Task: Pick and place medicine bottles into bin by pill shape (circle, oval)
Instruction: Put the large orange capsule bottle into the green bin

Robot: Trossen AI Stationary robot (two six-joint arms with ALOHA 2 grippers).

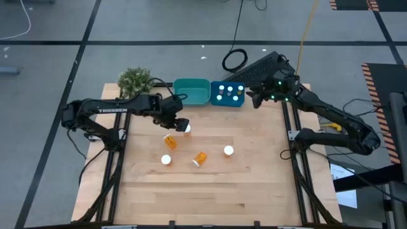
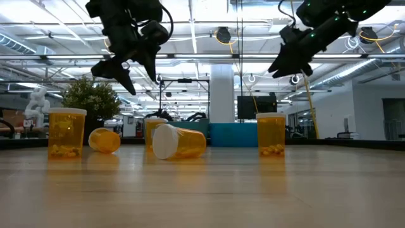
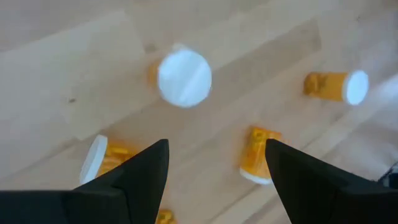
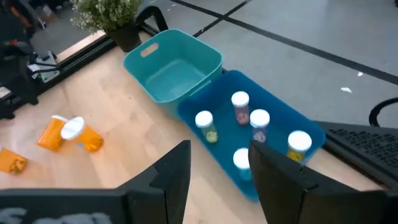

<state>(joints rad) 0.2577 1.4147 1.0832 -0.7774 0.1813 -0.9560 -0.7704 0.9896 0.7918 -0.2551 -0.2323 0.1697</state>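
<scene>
left claw [image 1: 180,123] open above upright bottle [image 1: 186,128]; right claw [image 1: 257,100] open beside blue bin [image 1: 227,102] edge.

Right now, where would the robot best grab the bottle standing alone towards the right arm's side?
Probably the orange body just below the white cap of the standing bottle, coming straight down from above. It stands upright with its round sides exposed, and no other bottle touches it, so fingers could close on either side.

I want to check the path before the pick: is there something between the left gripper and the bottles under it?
Nothing visible blocks it. The left gripper hangs open above the table, with only bare wood between it and the upright bottle below.
</scene>
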